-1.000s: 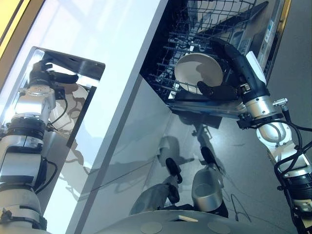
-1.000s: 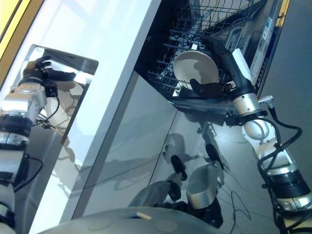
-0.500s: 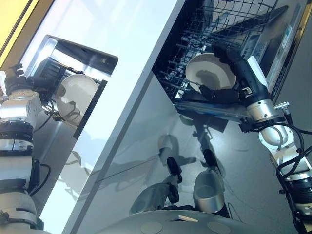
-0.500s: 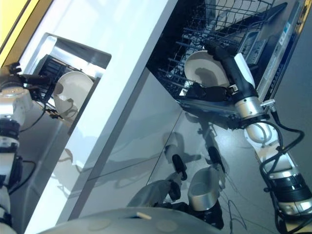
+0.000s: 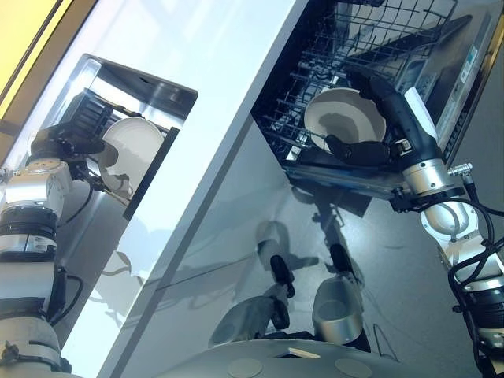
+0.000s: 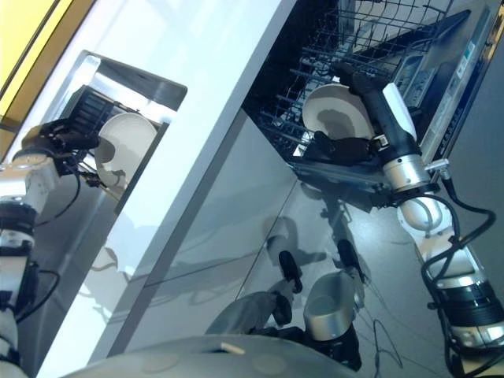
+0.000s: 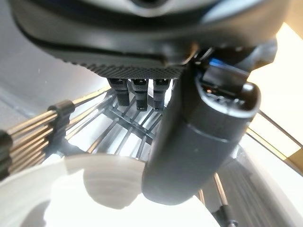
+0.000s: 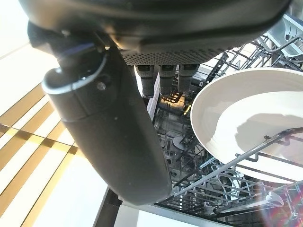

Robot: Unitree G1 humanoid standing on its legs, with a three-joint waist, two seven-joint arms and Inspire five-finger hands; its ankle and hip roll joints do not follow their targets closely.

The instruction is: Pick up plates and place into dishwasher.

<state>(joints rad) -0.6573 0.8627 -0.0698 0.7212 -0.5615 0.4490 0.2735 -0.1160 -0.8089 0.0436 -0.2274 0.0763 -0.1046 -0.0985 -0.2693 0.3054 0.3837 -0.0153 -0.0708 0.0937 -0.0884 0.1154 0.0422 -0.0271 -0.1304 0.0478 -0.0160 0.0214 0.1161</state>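
- right hand at the white plate standing on edge in the dishwasher rack, far right of the scene. fingers run along the plate's right rim, thumb crosses below its near edge; the hand is open beside the plate, not grasping it.
- in the right wrist view the plate sits between wire tines, thumb beside it.
- left hand at far left, by a second plate lying face up in the sink rack. fingers extended, not closed on anything; thumb lies over that plate's rim.
- handling judgement: glazed ceramic, stiff, moderately heavy, slick, chips on impact with wire.
- take by the rim, thumb on one face, fingers on the other; lift along the tines, not across.
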